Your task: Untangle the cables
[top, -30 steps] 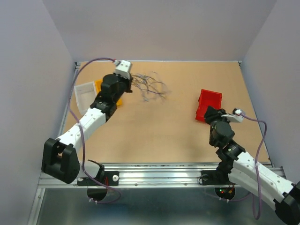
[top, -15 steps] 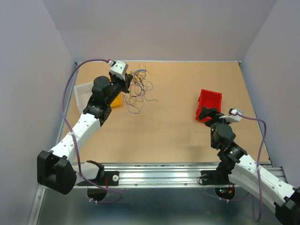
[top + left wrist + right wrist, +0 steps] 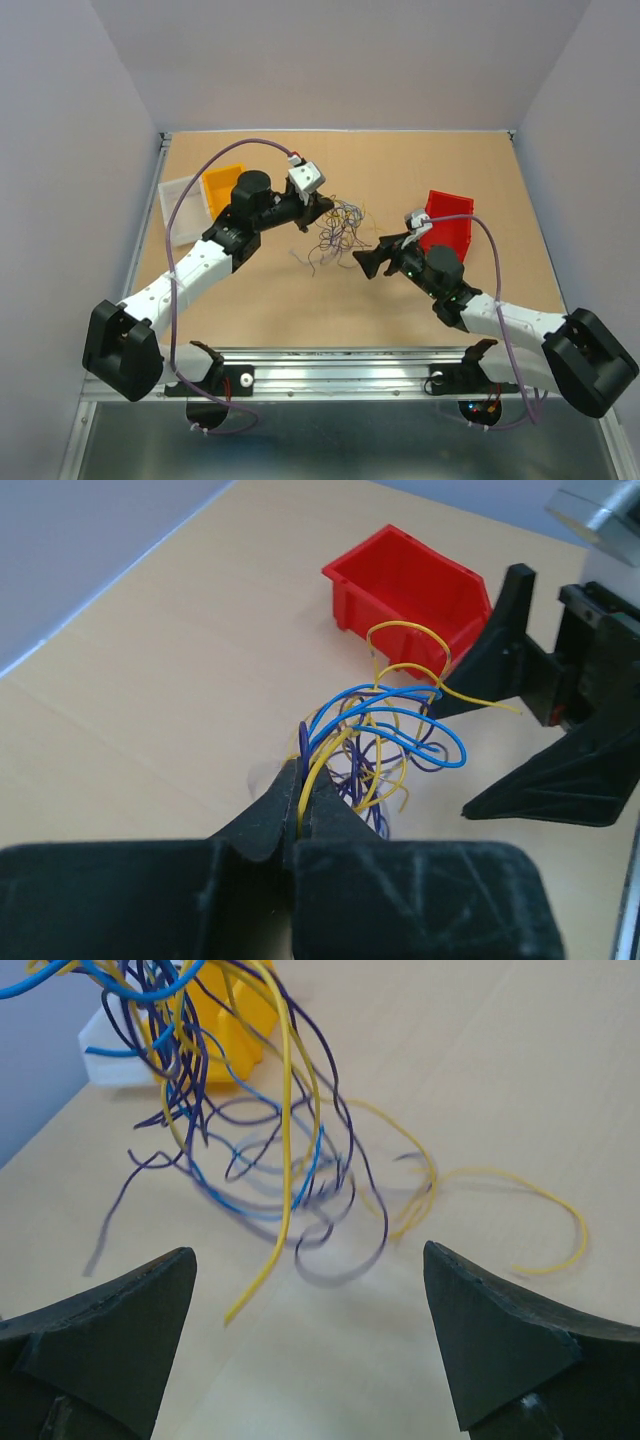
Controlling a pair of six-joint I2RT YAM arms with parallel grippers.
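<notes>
Item: cables (image 3: 340,228), a loose bunch of blue, purple and yellow strands at mid-worktop (image 3: 300,295). It is held at its upper end by the left end effector (image 3: 322,207), whose fingers are pressed together on the strands, and the loops hang down toward the surface. Right end effector (image 3: 376,254): fingers spread wide apart, facing the bunch from just beside it, holding nothing. Also present: red bin (image 3: 447,215) behind the right arm, yellow bin (image 3: 222,183) and white tray (image 3: 178,203) at far left.
</notes>
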